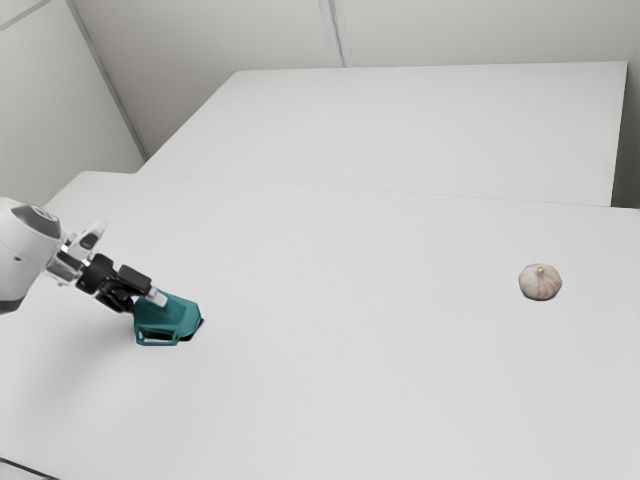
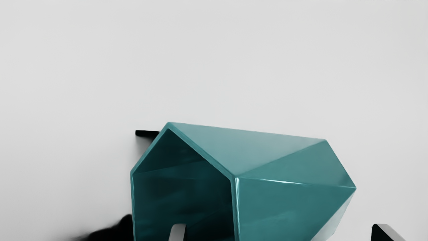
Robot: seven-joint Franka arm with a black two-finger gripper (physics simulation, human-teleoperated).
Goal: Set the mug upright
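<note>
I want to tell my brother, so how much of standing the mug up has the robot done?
Reaching the mug looks done: the pincer is right by it. Now it seems to be lining up: its fingers are wide apart, one by the mug's open mouth, the other past its bottom end, not squeezing. Gripping, tipping up and letting go are left, because the mug lies on its side.

We see plain white table (image 1: 350,400), smooth top. On it, toward exterior view's left, our teal faceted mug (image 1: 178,316) lies on its side, handle (image 1: 157,343) toward table's near edge, dark shadow against it. Well apart, toward exterior view's right, we see pale garlic bulb (image 1: 540,284).
</note>
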